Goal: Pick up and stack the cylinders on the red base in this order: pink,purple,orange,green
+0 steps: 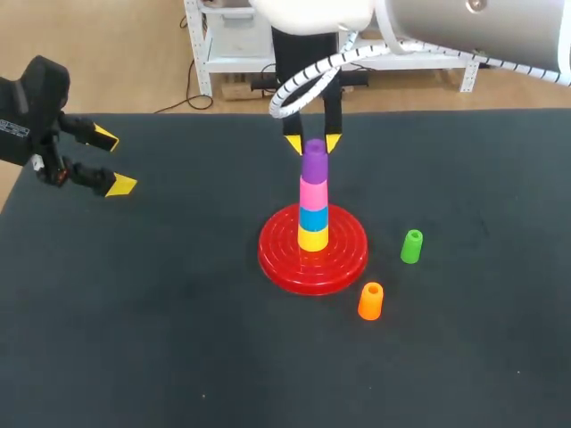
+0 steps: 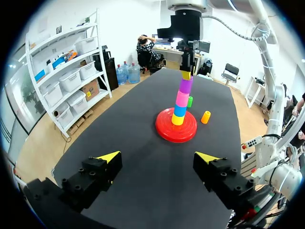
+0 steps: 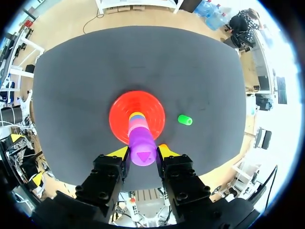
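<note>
Pinching the purple cylinder (image 1: 314,165) from both sides, the right gripper (image 1: 312,143) holds it atop the pink cylinder (image 1: 313,193) on the stack over the red base (image 1: 277,259). The orange cylinder (image 1: 370,300) and green cylinder (image 1: 411,246) sit just right of the base. The left gripper (image 1: 113,160), fingers spread, hangs well left of it.

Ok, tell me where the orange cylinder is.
In the head view, the orange cylinder sits on the table at the robot's right, just off the red base's near rim, with the green cylinder beyond it.
</note>
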Controlling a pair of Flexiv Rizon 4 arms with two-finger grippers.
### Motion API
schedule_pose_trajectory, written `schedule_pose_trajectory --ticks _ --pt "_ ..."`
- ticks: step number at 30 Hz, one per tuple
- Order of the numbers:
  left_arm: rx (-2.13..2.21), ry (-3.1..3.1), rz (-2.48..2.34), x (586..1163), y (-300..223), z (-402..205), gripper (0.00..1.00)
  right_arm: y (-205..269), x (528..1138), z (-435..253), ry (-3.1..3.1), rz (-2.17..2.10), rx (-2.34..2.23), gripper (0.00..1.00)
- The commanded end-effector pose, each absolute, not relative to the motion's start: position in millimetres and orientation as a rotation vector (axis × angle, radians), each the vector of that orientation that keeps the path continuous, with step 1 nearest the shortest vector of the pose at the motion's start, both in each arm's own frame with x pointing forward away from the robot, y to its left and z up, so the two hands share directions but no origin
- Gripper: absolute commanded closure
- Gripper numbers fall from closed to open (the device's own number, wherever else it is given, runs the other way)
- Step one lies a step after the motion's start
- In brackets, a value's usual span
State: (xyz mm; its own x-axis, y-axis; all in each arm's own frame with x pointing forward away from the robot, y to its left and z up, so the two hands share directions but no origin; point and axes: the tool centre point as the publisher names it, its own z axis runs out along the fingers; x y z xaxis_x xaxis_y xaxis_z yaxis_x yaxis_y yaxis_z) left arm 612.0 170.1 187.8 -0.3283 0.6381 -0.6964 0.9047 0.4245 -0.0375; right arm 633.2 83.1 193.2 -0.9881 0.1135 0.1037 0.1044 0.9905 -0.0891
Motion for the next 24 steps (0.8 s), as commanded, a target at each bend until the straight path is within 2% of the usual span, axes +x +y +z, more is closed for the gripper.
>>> schedule_pose_trajectory --ticks 1,23,24 --pt "1.299 2.075 -0.574 613 170 187 0.00 85 633 191 -3.024 0.126 -0.160 1.00" --pt "1.299 2.075 -0.574 613 170 187 0.00 81 634 182 -3.008 0.091 -0.214 1.00" --pt "1.299 2.075 -0.574 613 170 187 0.00 81 634 185 -3.020 0.081 -0.212 0.97"
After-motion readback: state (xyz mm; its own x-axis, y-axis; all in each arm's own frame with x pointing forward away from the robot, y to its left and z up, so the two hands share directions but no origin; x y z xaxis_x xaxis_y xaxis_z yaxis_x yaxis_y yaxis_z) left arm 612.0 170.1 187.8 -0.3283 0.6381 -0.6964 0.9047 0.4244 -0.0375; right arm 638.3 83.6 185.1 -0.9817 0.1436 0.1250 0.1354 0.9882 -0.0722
